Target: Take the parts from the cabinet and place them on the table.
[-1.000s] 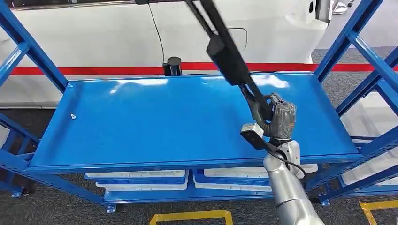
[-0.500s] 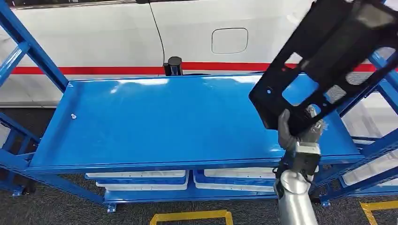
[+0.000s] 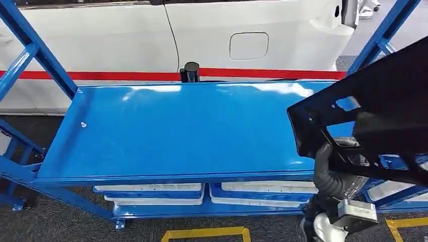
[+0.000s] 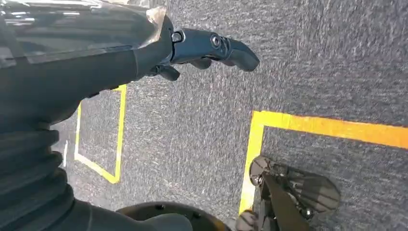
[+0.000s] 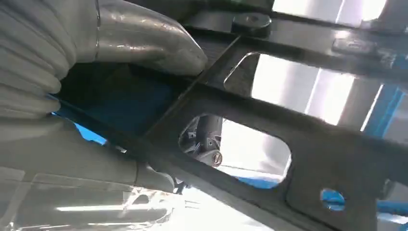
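Observation:
A large flat black panel part (image 3: 376, 108) with cut-out openings hangs at the right of the head view, over the right end of the blue cabinet shelf (image 3: 166, 131). My right hand (image 3: 335, 174) grips its lower edge from beneath, just in front of the shelf's front rim. In the right wrist view the grey thumb (image 5: 144, 41) presses on the panel (image 5: 308, 154), whose holes show blue shelf and bright background. My left hand (image 4: 202, 45) hangs over grey carpet with its dark fingers extended and nothing in them.
Blue uprights (image 3: 30, 48) frame the cabinet on both sides. White and blue bins (image 3: 151, 194) sit on the lower shelf. A white car body with a red stripe (image 3: 126, 75) stands behind. Yellow floor tape (image 3: 204, 233) marks the carpet in front.
The right hand has drawn back and up toward the shelf's front edge, and the panel has swung from edge-on to broad-face and come nearer. The view has shifted slightly.

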